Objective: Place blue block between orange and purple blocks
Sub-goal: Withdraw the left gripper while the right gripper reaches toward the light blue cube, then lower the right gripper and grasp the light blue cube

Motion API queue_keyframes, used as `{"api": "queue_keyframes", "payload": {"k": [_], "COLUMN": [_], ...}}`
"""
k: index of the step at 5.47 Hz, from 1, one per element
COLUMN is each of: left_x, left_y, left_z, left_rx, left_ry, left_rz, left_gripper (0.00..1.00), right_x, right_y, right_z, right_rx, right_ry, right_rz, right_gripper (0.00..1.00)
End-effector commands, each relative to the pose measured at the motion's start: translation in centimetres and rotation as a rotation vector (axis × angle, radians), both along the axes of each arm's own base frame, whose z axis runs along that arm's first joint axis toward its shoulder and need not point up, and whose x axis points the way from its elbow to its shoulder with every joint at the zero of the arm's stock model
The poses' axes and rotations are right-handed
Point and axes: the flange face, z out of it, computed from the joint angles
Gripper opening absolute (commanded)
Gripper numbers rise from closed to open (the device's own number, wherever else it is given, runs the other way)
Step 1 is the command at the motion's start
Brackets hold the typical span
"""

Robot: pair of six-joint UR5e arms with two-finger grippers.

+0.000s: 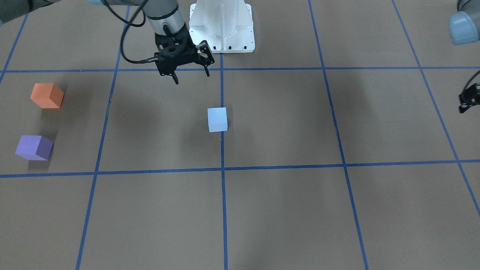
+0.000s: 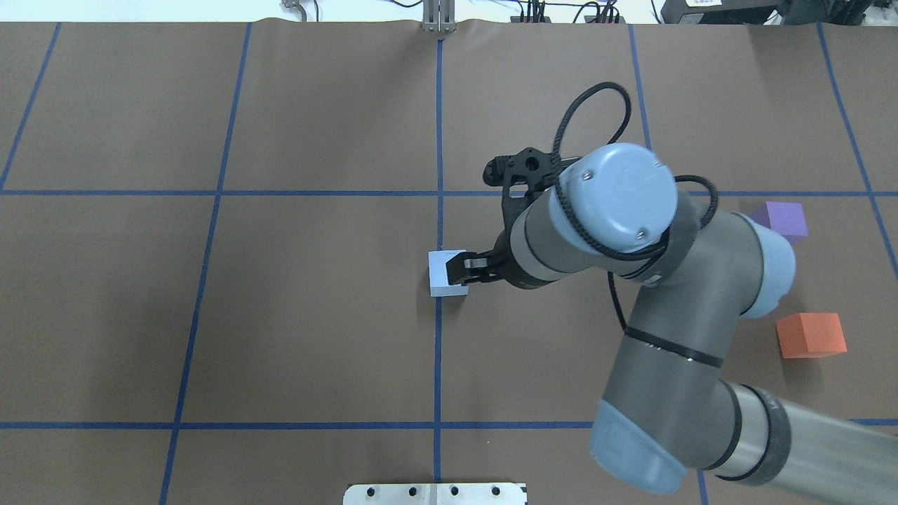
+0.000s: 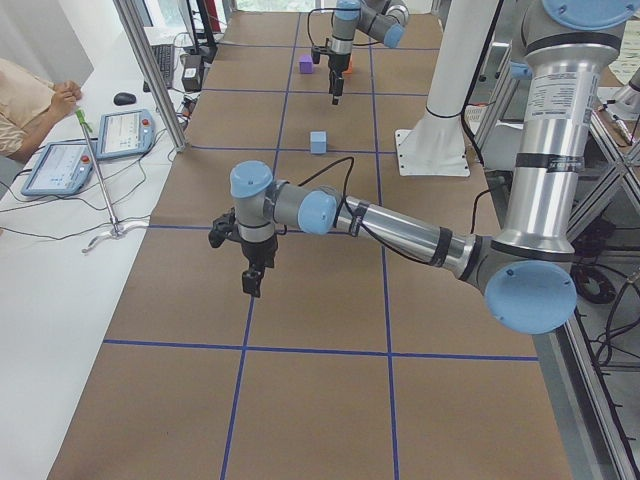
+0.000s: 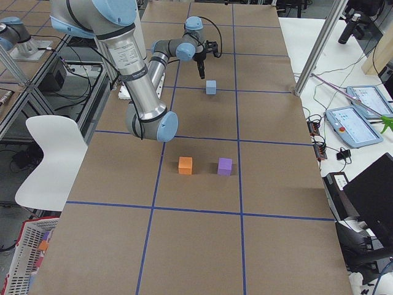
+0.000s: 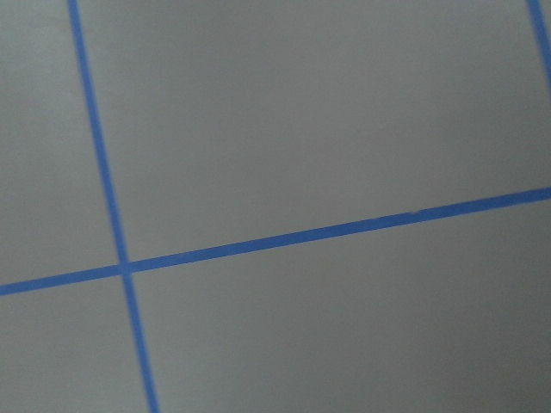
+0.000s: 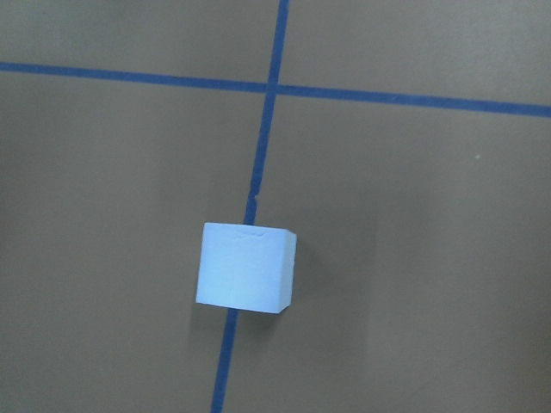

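Purple foam cube nearest you; light-blue foam cube next, alone at centre of bench on a tape line; orange foam cube beyond purple, leaving blue's gap. Farthest, right gripper hangs spread wide, apparently to straddle blue; left gripper: spread wide too.

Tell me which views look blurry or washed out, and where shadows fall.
Left wrist view: tape lines soft, slightly blurred. Right wrist view: sharp, but the blue block looks pale, nearly washed out. Front-facing view: orange block and purple block cast soft shadows rightward.
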Motion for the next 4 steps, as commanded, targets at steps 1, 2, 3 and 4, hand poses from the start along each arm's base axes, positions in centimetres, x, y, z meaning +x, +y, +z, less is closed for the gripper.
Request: {"api": "queue_keyframes", "payload": {"k": [1, 2, 3, 4], "left_x": [-9.9, -9.4, -9.4, -9.3], "left_y": [5.2, 6.3, 6.3, 6.3], "left_z": [11.0, 11.7, 11.7, 11.9], "left_rx": [-0.049, -0.067, -0.07, -0.075], "left_ry": [0.07, 0.124, 0.126, 0.127], "left_rz": [0.014, 0.005, 0.004, 0.005], "left_gripper": [1.0, 1.0, 1.0, 1.0], "right_x": [-7.7, -8.5, -9.9, -9.7], "right_y": [-1.3, -1.9, -2.8, -3.4], "right_z": [-0.4, 0.8, 2.4, 2.3], "right_rx": [-0.009, 0.028, 0.086, 0.139], "right_ry": [0.106, 0.077, 0.09, 0.096], "right_rz": [0.028, 0.033, 0.028, 0.017], "right_gripper": [1.0, 1.0, 1.0, 1.0]}}
